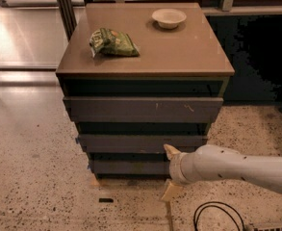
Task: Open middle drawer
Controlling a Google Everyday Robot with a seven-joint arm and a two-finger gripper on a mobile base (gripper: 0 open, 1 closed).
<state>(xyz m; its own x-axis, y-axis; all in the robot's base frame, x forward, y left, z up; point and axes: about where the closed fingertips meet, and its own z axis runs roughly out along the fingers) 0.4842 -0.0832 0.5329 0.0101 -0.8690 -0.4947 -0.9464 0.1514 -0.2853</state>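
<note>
The middle drawer point(140, 142) is the dark grey front between two others, closed, with a small blue tag point(78, 139) at its left end. My gripper point(170, 171) is low in front of the cabinet, right of centre, with its fingers spread wide, one above the other. The upper fingertip point(169, 151) is at the lower edge of the middle drawer's front; I cannot tell if it touches. The lower fingertip point(170, 191) hangs near the floor, below the bottom drawer point(128, 167). The gripper holds nothing.
The top drawer point(143, 109) has pale scratch marks. A green snack bag point(112, 42) and a white bowl point(169, 18) sit on the cabinet top point(179, 52). A black cable point(217, 215) loops on the speckled floor at the right. A small dark object point(106, 200) lies on the floor.
</note>
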